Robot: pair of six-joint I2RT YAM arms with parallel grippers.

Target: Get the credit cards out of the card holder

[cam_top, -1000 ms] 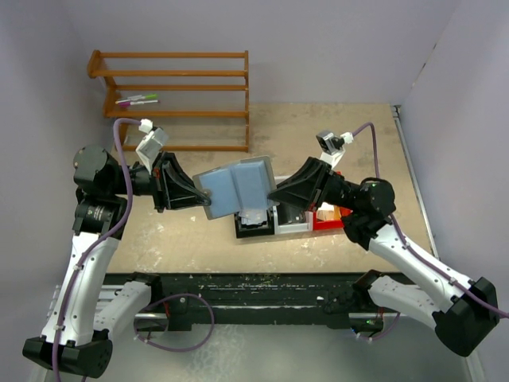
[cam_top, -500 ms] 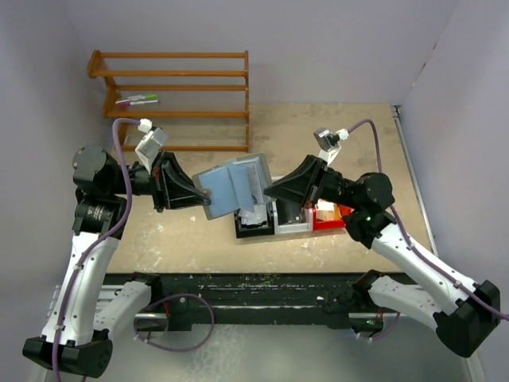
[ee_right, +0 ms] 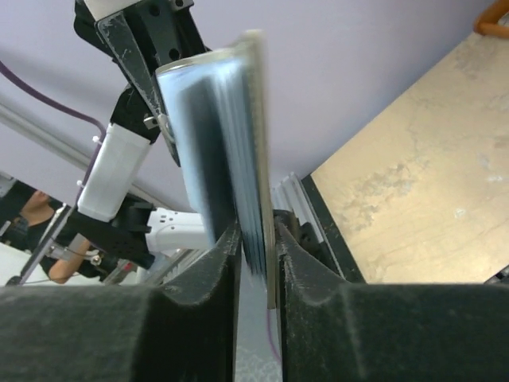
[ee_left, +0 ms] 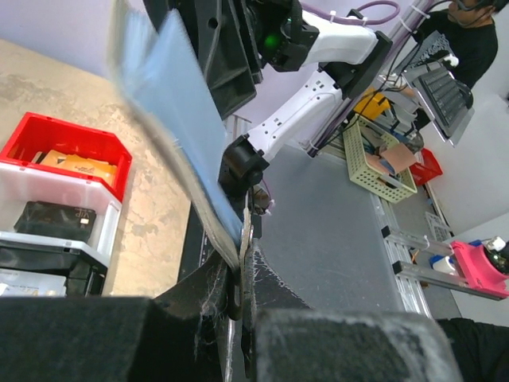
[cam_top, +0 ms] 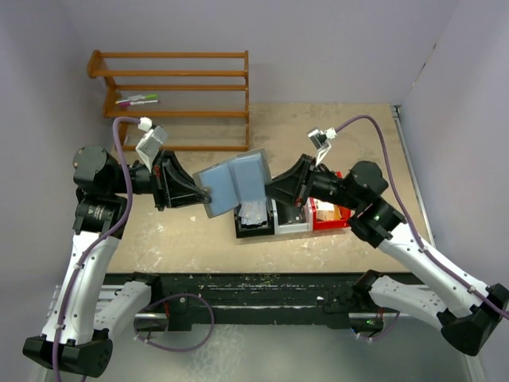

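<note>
From above, the card holder [cam_top: 235, 181] hangs unfolded over the sandy table [cam_top: 334, 135]. The left gripper [cam_top: 208, 195] is at its lower left edge and the right gripper [cam_top: 272, 191] at its right edge, with lilac walls [cam_top: 318, 48] and a wooden rack [cam_top: 179, 95] behind. The left wrist view shows the jaws nearly closed, pinching the holder's edge. It also shows a tan-gold card [ee_left: 75, 165] in the red bin [ee_left: 67, 142] and a black card [ee_left: 52, 219] in the white bin [ee_left: 48, 181]. In the right wrist view the blurred holder stands between the fingers [ee_right: 306, 267], but whether they press it is unclear.

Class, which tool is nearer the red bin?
Right. The right tool straddles the card holder on the side nearest the red bin; the left tool grips its far side.
</note>
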